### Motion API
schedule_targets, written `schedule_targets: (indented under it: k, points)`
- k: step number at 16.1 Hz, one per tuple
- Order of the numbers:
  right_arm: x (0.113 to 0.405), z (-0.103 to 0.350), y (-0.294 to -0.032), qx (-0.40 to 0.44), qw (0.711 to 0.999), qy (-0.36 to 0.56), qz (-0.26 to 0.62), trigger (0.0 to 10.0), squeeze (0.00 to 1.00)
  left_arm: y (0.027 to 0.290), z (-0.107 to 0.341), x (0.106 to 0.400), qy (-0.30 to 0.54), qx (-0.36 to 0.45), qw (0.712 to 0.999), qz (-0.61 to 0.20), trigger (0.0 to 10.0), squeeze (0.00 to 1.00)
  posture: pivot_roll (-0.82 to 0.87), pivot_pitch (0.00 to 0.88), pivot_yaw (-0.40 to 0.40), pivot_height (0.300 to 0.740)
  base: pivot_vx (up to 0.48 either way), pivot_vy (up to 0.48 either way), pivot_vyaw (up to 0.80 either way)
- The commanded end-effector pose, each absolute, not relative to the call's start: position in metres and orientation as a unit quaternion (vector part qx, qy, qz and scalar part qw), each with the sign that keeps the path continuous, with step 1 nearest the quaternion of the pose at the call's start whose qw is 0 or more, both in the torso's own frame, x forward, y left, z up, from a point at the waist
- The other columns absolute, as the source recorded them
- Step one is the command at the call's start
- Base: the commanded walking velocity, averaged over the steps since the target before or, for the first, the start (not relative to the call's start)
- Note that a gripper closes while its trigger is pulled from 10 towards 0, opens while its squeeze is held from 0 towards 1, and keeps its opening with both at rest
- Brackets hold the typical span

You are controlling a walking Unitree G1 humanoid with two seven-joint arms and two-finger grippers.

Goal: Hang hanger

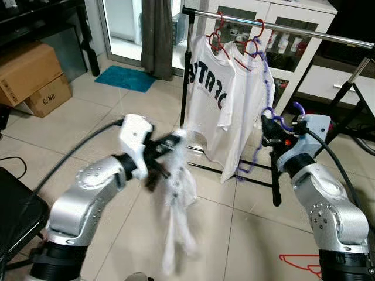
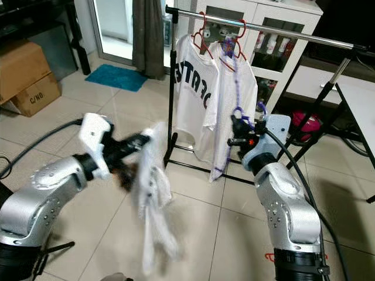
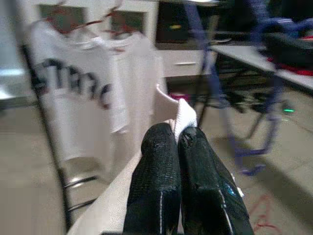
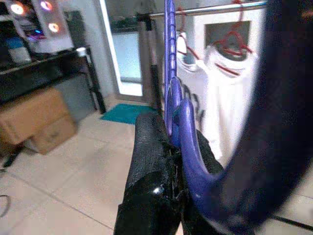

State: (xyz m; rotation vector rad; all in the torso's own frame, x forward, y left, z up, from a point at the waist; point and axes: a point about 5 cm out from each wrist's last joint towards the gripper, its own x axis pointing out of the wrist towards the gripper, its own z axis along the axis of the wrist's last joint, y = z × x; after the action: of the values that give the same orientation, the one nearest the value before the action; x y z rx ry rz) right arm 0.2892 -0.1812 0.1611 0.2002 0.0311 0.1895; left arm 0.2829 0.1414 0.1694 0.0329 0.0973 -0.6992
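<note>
My left gripper (image 1: 170,144) is shut on a white garment (image 1: 179,199), which hangs blurred below it over the tiled floor. In the left wrist view the black fingers (image 3: 166,166) pinch a fold of the white cloth (image 3: 185,115). My right gripper (image 1: 270,138) is shut on a purple hanger (image 1: 270,88), held up beside the right end of the hung shirts. In the right wrist view the purple hanger (image 4: 188,147) runs between the fingers. Ahead stands a clothes rail (image 1: 293,28) with two white T-shirts (image 1: 211,99) on red hangers.
Cardboard boxes (image 1: 29,76) sit at the far left, with a teal mat (image 1: 126,78) by the glass door. A white cabinet (image 1: 293,44) stands behind the rail. A black chair (image 1: 14,216) is near my left side. A red hanger (image 1: 299,263) lies on the floor.
</note>
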Motion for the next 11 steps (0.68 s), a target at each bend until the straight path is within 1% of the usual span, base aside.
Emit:
schedule_targets:
  k: [1, 2, 3, 4, 6, 8, 9, 10, 11]
  points:
    - [0.286, 0.152, -0.181, 0.071, 0.992, 0.046, 0.094, 10.0, 0.00, 0.157, 0.167, 0.286, 0.041, 0.020, 0.965, -0.259, 9.9, 0.00, -0.05, 0.000, -0.049, 0.710, 0.000, 0.000, 0.00]
    - [0.282, 0.148, -0.177, 0.069, 0.990, 0.065, 0.104, 10.0, 0.00, 0.165, 0.164, 0.287, 0.041, 0.017, 0.974, -0.221, 10.0, 0.00, -0.06, 0.000, -0.050, 0.710, 0.000, 0.000, 0.00]
    - [0.275, 0.143, -0.175, 0.082, 0.991, 0.070, 0.079, 10.0, 0.00, 0.177, 0.157, 0.283, 0.052, 0.002, 0.985, -0.164, 10.0, 0.00, -0.07, 0.000, -0.054, 0.710, 0.000, 0.000, -0.66]
    - [0.272, 0.143, -0.179, 0.075, 0.995, 0.063, 0.031, 10.0, 0.00, 0.180, 0.154, 0.278, 0.057, -0.006, 0.987, -0.151, 10.0, 0.00, -0.08, 0.000, -0.055, 0.710, 0.000, 0.000, -0.80]
    - [0.268, 0.145, -0.176, 0.099, 0.993, 0.056, 0.031, 10.0, 0.00, 0.177, 0.151, 0.274, 0.061, -0.010, 0.987, -0.145, 10.0, 0.00, -0.07, 0.000, -0.057, 0.710, 0.000, 0.000, -0.80]
    - [0.266, 0.149, -0.173, 0.193, 0.981, 0.005, 0.033, 10.0, 0.00, 0.158, 0.145, 0.270, 0.067, -0.026, 0.987, -0.143, 10.0, 0.00, -0.09, 0.000, -0.040, 0.710, 0.000, 0.000, -0.80]
    - [0.266, 0.150, -0.171, 0.205, 0.978, -0.009, 0.031, 10.0, 0.00, 0.154, 0.144, 0.270, 0.068, -0.029, 0.987, -0.143, 10.0, 0.00, -0.09, 0.000, -0.040, 0.710, 0.000, 0.000, -0.80]
    - [0.265, 0.150, -0.170, 0.214, 0.976, -0.013, 0.025, 10.0, 0.00, 0.147, 0.142, 0.272, 0.067, -0.031, 0.986, -0.151, 10.0, 0.00, -0.13, 0.000, -0.040, 0.710, 0.000, 0.000, -0.80]
    - [0.262, 0.153, -0.170, 0.221, 0.975, -0.018, 0.012, 10.0, 0.00, 0.132, 0.145, 0.277, 0.055, -0.041, 0.982, -0.177, 10.0, 0.00, -0.13, 0.000, -0.031, 0.710, 0.000, 0.000, -0.80]
